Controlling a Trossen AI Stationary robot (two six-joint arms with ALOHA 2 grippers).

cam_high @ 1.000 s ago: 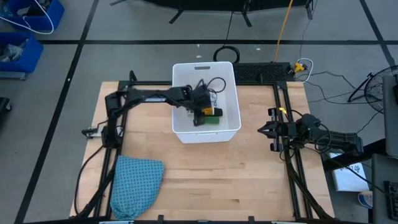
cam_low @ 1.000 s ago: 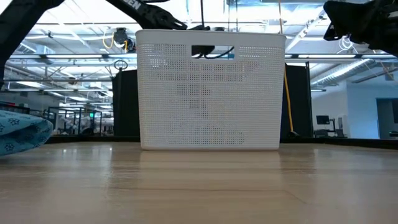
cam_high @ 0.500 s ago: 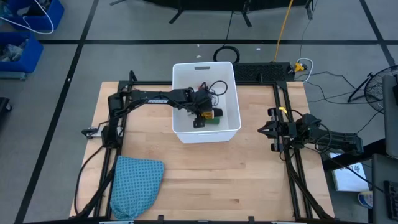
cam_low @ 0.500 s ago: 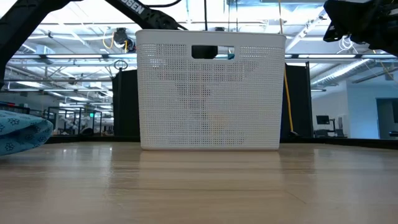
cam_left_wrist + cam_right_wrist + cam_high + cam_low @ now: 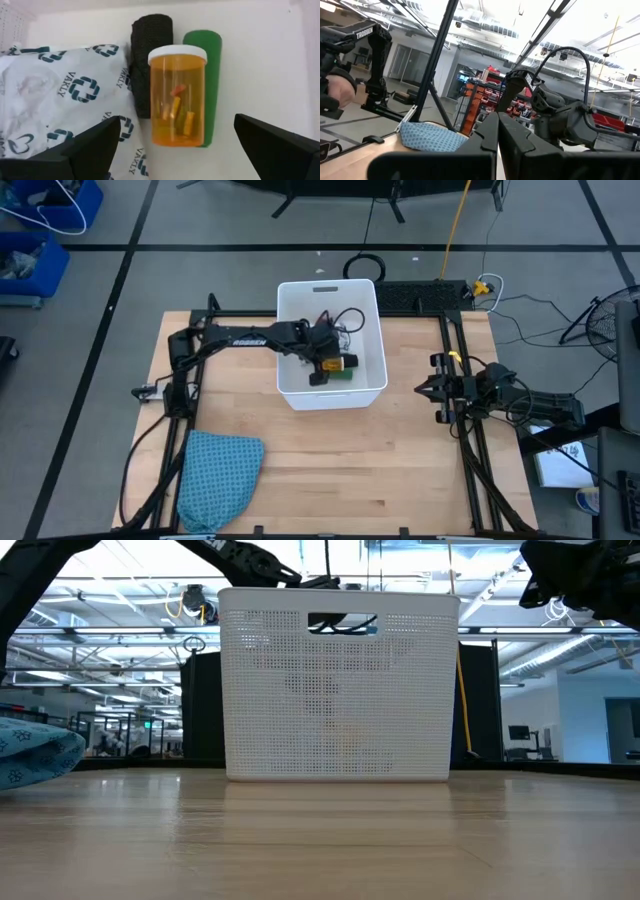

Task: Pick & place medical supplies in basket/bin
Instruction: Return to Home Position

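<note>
The white bin (image 5: 284, 340) stands at the table's far middle; the low view shows its perforated wall (image 5: 340, 700). My left gripper (image 5: 318, 372) hangs open inside it, pointing down. Straight below, between the fingers and apart from them, lies an orange vial (image 5: 177, 95) with a white cap. It rests on a green block (image 5: 212, 60) and a black oblong (image 5: 150, 45), beside a white patterned packet (image 5: 55, 95). My right gripper (image 5: 425, 388) waits shut above the table's right edge.
A teal-blue cloth (image 5: 220, 478) lies at the table's near left corner and also shows in the low view (image 5: 35, 755). Dark frame rails run along the table's left and right sides. Bare wood lies in front of the bin.
My left gripper has dipped lower inside the bin and then come back up a little, and its fingers have opened wide. The orange vial lies loose on the other items. The right arm has kept still.
</note>
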